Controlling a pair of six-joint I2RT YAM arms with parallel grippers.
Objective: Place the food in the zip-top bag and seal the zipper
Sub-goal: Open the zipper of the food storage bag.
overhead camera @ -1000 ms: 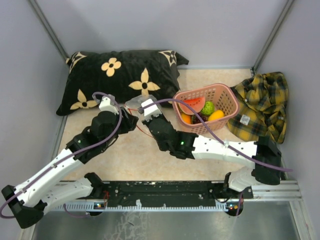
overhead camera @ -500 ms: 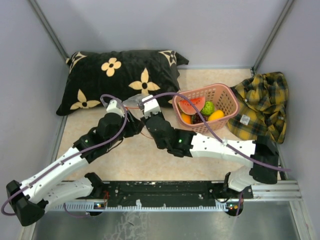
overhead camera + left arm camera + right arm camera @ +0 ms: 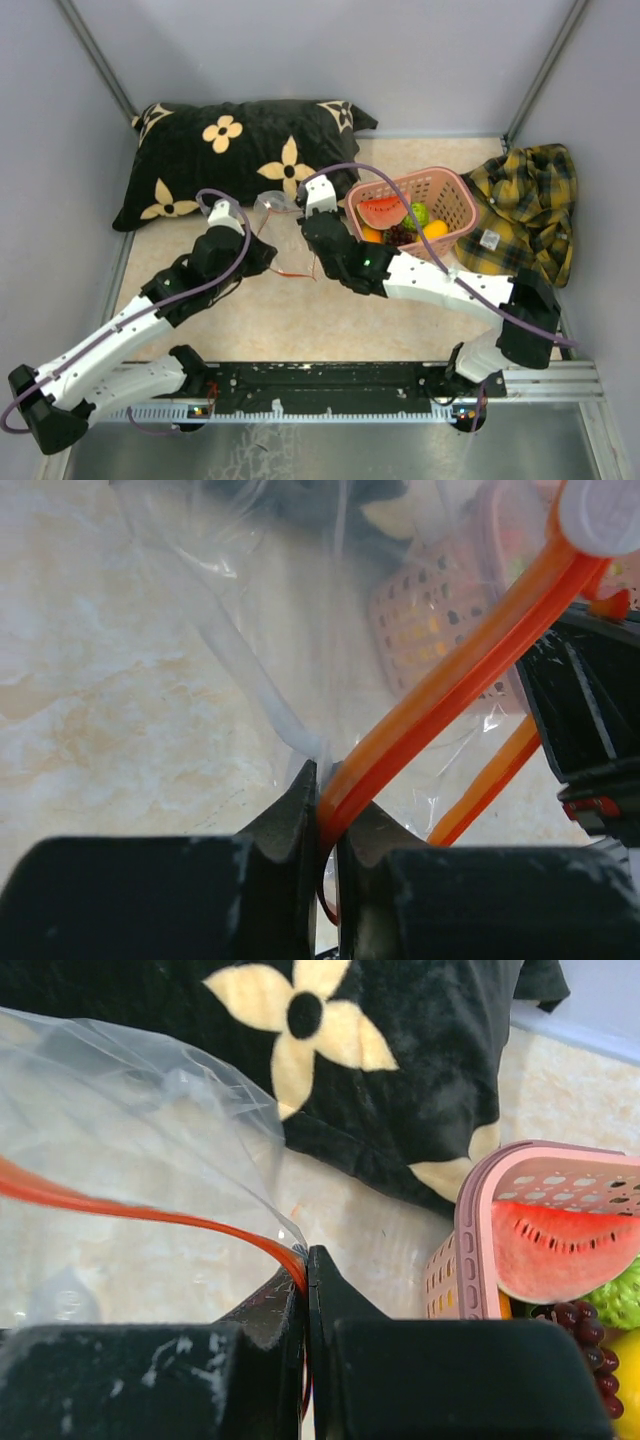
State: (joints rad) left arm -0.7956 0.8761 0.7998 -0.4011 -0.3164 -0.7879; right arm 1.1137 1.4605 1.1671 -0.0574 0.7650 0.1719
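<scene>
I can read no writing anywhere. The white tag (image 3: 488,239) on the plaid shirt (image 3: 525,205), at three o'clock overhead, is too small, and what may be a white label (image 3: 603,510) on the zip-top bag (image 3: 300,600) is blurred.

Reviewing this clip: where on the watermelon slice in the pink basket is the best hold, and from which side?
Probably pinch the watermelon slice across its thin faces at the exposed straight upper edge, coming down from above. It sits topmost in the pink basket, whose walls block a sideways approach.
</scene>
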